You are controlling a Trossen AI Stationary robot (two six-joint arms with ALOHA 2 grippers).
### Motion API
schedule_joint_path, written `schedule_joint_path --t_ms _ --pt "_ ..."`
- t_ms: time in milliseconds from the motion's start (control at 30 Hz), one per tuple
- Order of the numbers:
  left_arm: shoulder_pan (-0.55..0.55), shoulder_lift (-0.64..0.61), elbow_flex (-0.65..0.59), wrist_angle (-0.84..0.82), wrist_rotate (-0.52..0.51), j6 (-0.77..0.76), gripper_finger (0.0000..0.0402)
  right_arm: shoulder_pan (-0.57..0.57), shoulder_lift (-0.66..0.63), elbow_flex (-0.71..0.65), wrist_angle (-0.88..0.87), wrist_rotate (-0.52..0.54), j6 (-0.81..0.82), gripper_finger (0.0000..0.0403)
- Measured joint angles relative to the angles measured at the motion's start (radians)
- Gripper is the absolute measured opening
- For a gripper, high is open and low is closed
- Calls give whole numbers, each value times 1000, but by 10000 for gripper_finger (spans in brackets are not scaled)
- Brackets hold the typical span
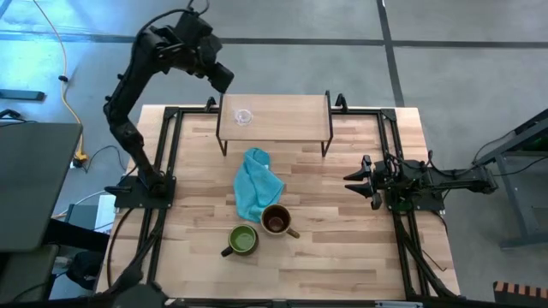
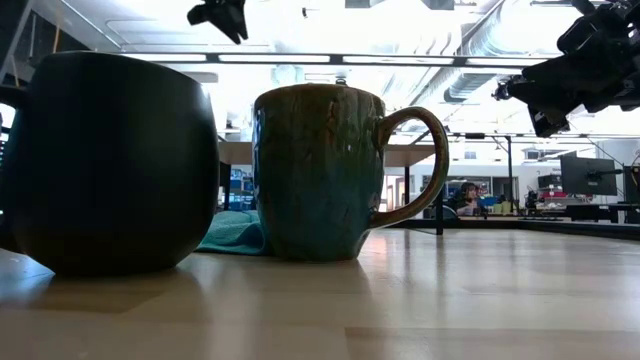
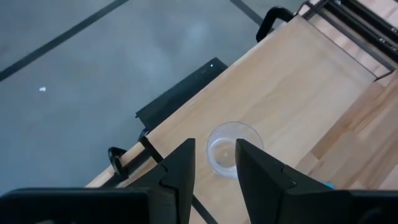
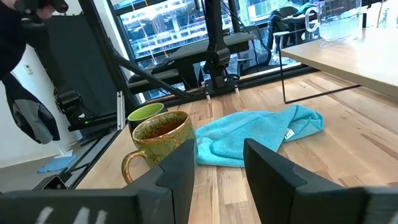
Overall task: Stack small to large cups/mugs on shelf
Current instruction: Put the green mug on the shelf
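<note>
The tiny clear glass cup point(image 1: 244, 116) stands upright on the left part of the light-wood shelf point(image 1: 282, 120); it also shows in the left wrist view point(image 3: 233, 149). My left gripper point(image 1: 223, 77) hangs open and empty above the shelf's far left corner, fingers point(image 3: 183, 174) pointing down, the glass cup below them. The olive-tan mug point(image 1: 276, 220) and the dark mug with green inside point(image 1: 242, 240) stand side by side on the table near its front edge. My right gripper point(image 1: 355, 180) is open and empty, low at the table's right side, pointing toward the mugs point(image 4: 163, 134).
A teal-blue cloth point(image 1: 257, 184) lies crumpled on the table between the shelf and the mugs. The shelf stands on thin black legs point(image 1: 326, 141) at the table's far edge. Black frame rails point(image 1: 163, 162) run along the table's left and right sides.
</note>
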State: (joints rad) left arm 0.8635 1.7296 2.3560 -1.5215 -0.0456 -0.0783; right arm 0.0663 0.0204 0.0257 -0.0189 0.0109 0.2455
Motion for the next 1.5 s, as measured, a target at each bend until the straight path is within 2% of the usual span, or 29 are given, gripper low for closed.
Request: schedule_joint_path --t_ms 233,400,633,733,900,1033,1233,1333,1400,1500 --pt "0 -52 0 0 9 23 104 0 0 0 0 0 18 128" --pt "0 -91 0 0 58 59 104 0 0 0 0 1 19 128" --pt "0 -137 0 -17 265 177 104 0 0 0 0 15 19 128" --pt "0 -151 -1 -26 312 219 104 0 0 0 9 30 20 128" --pt "0 -171 -1 -23 304 270 104 0 0 0 47 42 16 128" --pt "0 -178 -1 1 229 287 104 0 0 0 47 42 16 128" --pt "0 -178 -1 65 126 213 104 0 0 0 47 42 16 128" --pt "0 -177 -1 110 121 149 104 0 0 0 53 42 16 128" --pt "0 -177 -1 134 173 129 104 0 0 0 72 51 16 128" --pt "0 -177 -1 136 323 174 104 0 0 0 117 72 13 128"
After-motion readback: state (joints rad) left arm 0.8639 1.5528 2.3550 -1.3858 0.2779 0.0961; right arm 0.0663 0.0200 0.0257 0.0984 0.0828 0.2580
